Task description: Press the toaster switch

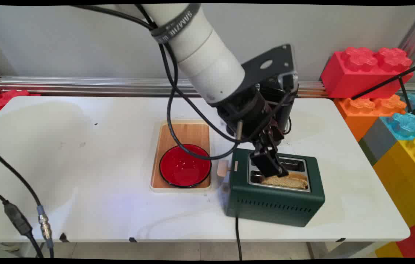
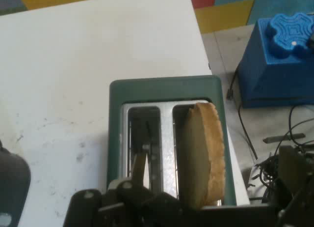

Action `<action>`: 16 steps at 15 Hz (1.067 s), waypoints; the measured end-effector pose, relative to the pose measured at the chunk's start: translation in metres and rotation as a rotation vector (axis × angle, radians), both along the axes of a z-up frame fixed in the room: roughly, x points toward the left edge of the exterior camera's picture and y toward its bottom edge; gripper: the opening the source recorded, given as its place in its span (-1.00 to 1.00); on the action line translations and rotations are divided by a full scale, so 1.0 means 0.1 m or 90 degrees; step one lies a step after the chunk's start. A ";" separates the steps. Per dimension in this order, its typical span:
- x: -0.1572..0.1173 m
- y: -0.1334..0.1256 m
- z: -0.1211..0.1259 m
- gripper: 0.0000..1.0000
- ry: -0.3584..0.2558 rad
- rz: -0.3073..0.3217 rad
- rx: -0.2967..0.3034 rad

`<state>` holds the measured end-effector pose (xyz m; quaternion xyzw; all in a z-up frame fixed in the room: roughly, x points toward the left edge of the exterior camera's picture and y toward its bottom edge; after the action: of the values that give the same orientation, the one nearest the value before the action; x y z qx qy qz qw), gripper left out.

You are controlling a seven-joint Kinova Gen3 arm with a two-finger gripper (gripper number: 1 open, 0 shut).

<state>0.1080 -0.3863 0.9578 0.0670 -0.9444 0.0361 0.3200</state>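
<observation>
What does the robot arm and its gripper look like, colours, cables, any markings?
The arm is a thick white cylindrical link with a dark grey strap bearing pale lettering. Black cables hang from it in loops. A flat black metal bracket plate sits at the wrist. The black two-finger gripper has a jointed linkage, also visible in the hand view.

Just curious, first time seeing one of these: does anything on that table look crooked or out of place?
Nothing much. The toaster sits slightly askew to the table's edge, bread slice in one slot, gripper above it.
</observation>
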 end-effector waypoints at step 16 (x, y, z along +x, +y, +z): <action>1.41 -0.07 -0.34 1.00 0.106 0.021 0.037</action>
<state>0.2488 -0.3938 0.9238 0.0941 -0.9139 0.0085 0.3948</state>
